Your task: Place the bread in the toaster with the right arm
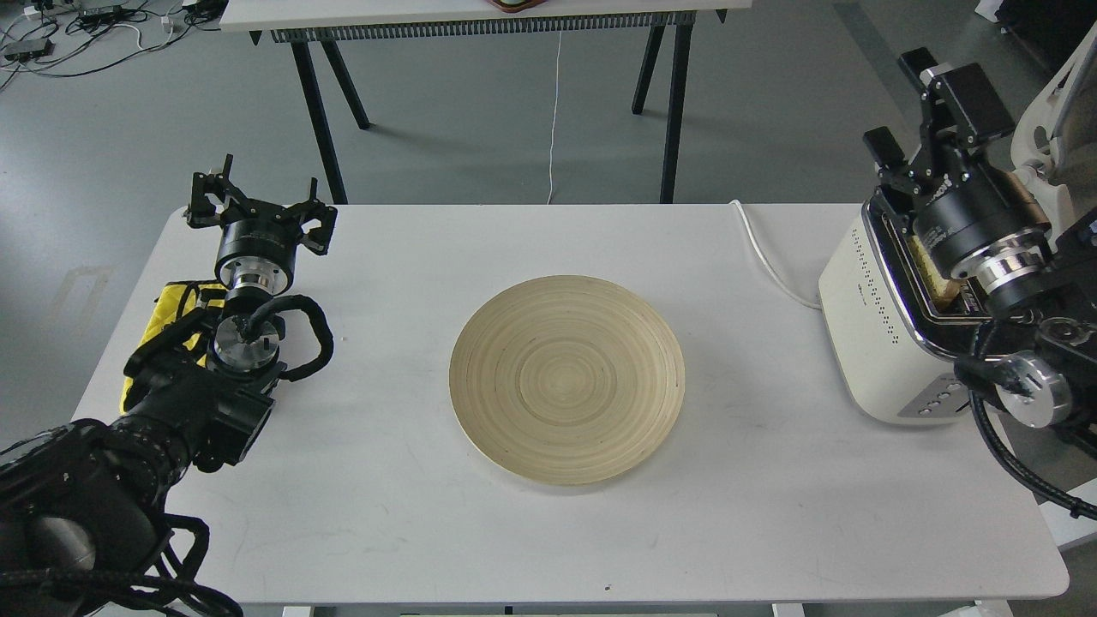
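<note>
A white table [548, 531] fills most of the head view, with a round bamboo plate [566, 379] lying flat at its centre and nothing on it. At about three o'clock from the plate, near the table's right edge, stands the cream toaster [866, 343], its dotted side turned toward the plate and its buttons facing the near edge. A white cord [767, 257] runs from it across the tabletop toward eleven o'clock and off the far edge.

The bread [930, 276] sits down inside a toaster slot; only a strip of tan crumb and crust shows (the rest is hidden behind the arm). The right arm [1020, 360] reaches over the toaster's top, and the right gripper [930, 111] points up and away at roughly eleven o'clock above the slots, its fingers spread apart and holding nothing, clear of the bread.

At ten o'clock from the plate the left gripper [260, 206] hangs near the table's far left corner, its fingers splayed wide and empty. A yellow cloth [176, 304] lies just under the left arm's wrist, partly covered by it.
</note>
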Controlling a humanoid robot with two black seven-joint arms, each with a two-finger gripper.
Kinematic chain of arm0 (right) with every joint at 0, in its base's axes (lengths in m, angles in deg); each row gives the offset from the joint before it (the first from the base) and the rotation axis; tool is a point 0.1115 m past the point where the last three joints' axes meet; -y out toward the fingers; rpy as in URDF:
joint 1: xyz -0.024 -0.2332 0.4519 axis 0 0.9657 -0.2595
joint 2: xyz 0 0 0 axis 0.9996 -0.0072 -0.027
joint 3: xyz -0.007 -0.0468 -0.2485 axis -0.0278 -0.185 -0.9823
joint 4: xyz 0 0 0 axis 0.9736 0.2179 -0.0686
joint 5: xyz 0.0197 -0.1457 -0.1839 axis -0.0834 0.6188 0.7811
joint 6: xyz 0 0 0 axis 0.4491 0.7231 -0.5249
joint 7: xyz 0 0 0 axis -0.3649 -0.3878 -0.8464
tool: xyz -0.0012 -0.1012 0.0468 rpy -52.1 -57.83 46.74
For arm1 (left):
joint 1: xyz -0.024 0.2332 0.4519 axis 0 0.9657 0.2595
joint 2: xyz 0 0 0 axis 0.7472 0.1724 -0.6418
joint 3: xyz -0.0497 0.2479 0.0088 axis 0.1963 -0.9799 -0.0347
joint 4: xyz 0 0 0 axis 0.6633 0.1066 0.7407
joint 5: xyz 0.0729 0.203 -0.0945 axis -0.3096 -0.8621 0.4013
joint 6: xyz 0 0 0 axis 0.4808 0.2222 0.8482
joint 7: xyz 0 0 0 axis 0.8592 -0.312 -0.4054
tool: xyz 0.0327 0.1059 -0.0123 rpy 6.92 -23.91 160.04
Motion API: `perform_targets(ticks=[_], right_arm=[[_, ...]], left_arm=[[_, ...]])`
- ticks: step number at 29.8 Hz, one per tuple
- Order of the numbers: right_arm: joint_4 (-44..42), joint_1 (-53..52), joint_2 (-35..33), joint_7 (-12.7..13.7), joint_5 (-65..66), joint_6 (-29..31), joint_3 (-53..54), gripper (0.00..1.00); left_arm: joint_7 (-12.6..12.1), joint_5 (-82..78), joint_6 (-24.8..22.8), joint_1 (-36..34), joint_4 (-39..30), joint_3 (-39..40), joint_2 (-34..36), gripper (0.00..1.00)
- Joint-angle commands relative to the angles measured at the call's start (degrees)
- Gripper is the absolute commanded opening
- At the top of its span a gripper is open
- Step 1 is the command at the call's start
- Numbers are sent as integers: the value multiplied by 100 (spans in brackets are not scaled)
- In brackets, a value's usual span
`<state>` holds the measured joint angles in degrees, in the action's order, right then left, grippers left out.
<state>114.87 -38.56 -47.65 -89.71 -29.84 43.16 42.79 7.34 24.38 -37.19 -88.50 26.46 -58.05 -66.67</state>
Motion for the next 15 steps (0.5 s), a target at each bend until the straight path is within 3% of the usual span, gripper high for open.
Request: perform_targets(ticks=[1, 8, 12, 15], right_arm=[[-986, 110, 1152, -9, -347, 1048, 120, 99], [-3886, 163, 2551, -9, -752, 4309, 1112, 99], [-4943, 154, 2965, -9, -752, 4538, 1500, 99], [-5094, 137, 3027, -9, -752, 4538, 1492, 99]], left_arm=[[0, 0, 0, 1, 0, -3, 1, 100], [0, -1, 0, 1, 0, 6, 1, 100], [0, -1, 0, 1, 0, 6, 1, 100], [0, -1, 0, 1, 0, -3, 1, 100]])
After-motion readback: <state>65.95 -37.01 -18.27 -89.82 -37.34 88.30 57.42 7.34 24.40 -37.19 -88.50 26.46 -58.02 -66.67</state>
